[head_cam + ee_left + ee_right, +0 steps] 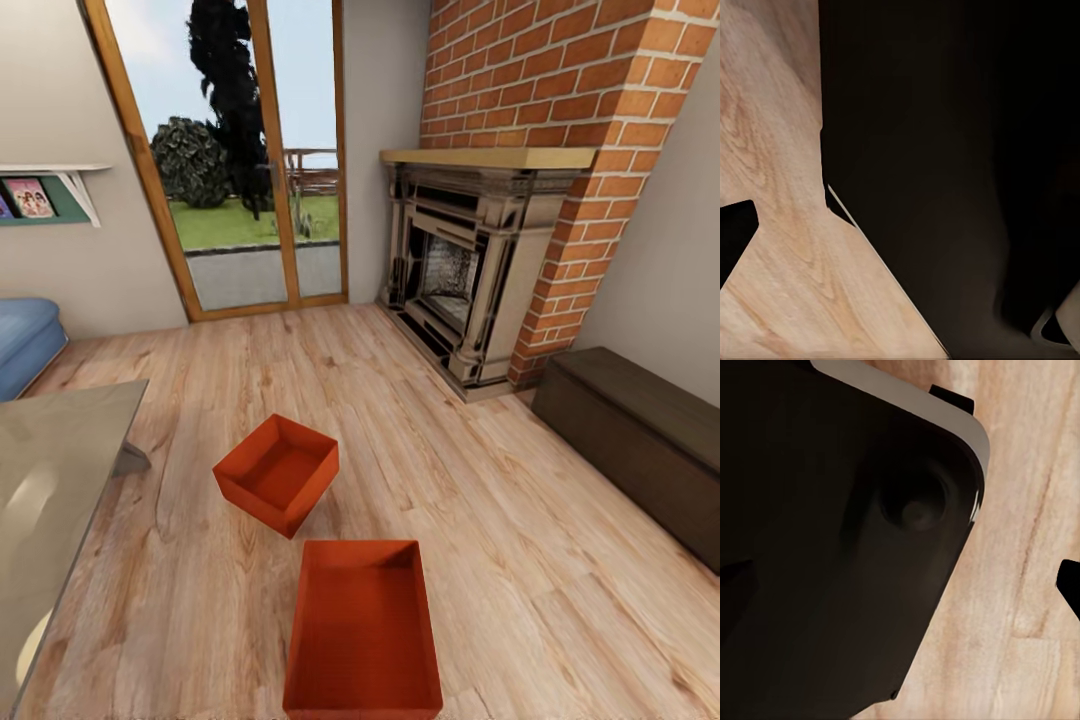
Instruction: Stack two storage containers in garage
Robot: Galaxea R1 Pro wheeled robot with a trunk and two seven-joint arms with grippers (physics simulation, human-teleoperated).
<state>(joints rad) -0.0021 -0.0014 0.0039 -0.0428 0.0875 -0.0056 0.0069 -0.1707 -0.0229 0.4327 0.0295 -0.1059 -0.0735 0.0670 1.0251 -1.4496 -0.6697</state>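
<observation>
Two storage containers, both orange-red and open-topped, sit on the light wood plank floor [520,560] of the living room: the nearer container [362,630] lies square to the head camera, while the farther container [277,472] is turned at an angle just beyond it, the two close but apart. Behind them stand a red brick fireplace [480,270] with a wooden mantel, glass doors [240,150] opening onto a lawn, a blue sofa [25,340], a dark low bench [640,440] and a glass-topped table [60,480]. Both wrist views look down on the same plank floor past dark, blurred shapes, possibly robot body parts; neither gripper's state can be told, nor the containers' position relative to them.
</observation>
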